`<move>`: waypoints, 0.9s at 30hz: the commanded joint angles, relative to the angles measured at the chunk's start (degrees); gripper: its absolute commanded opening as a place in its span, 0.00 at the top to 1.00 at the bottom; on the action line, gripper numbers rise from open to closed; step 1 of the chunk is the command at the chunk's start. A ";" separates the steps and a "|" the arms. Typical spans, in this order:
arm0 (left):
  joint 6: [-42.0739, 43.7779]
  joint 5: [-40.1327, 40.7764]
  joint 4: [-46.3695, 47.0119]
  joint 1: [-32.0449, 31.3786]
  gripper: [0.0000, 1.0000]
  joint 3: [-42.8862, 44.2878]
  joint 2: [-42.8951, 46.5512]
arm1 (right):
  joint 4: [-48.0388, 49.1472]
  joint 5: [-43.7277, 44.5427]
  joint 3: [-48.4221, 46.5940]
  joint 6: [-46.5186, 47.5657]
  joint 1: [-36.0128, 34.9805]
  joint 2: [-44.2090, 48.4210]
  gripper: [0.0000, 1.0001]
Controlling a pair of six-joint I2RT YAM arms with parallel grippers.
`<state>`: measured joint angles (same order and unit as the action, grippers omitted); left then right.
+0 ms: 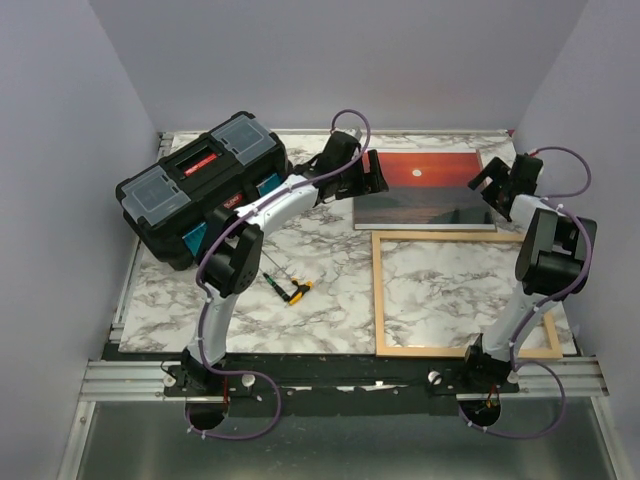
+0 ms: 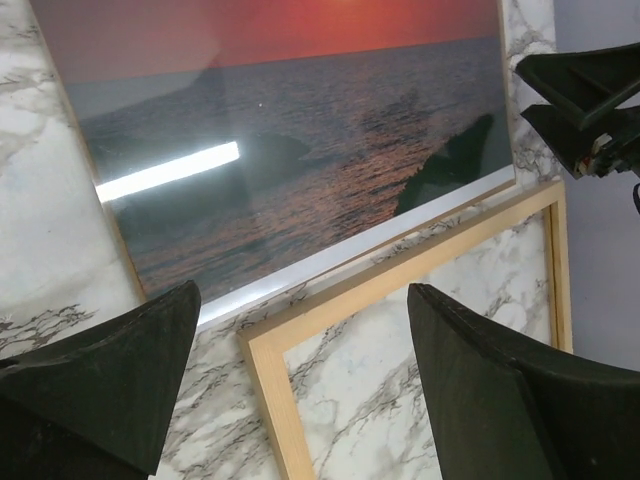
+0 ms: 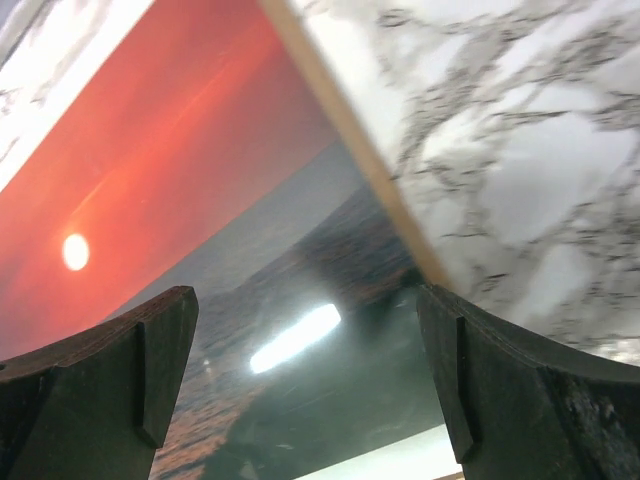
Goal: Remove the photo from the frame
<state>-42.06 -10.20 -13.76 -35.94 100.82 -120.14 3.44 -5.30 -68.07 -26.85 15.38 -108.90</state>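
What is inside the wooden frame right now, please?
Only marble table shows inside the frame; the photo lies outside, beyond its far side. The right arm hides its near right part.

Closed in by pale lilac walls [image 1: 330, 60] at top, left and right of the top view. Filled through the middle by a white table [image 1: 320, 270] with grey marble veining. Edged along the bottom by a silver metal rail [image 1: 120, 380], then dull grey floor [image 1: 330, 445]. Lit softly and evenly.
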 commanded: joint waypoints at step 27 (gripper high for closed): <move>-16.00 -6.34 -14.81 6.15 0.11 13.03 -14.09 | 0.24 -8.27 -4.96 8.36 3.52 -7.66 0.01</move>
<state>-53.54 -17.23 -24.47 -29.69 109.10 -132.86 3.36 -10.39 -72.20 -18.94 18.83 -115.20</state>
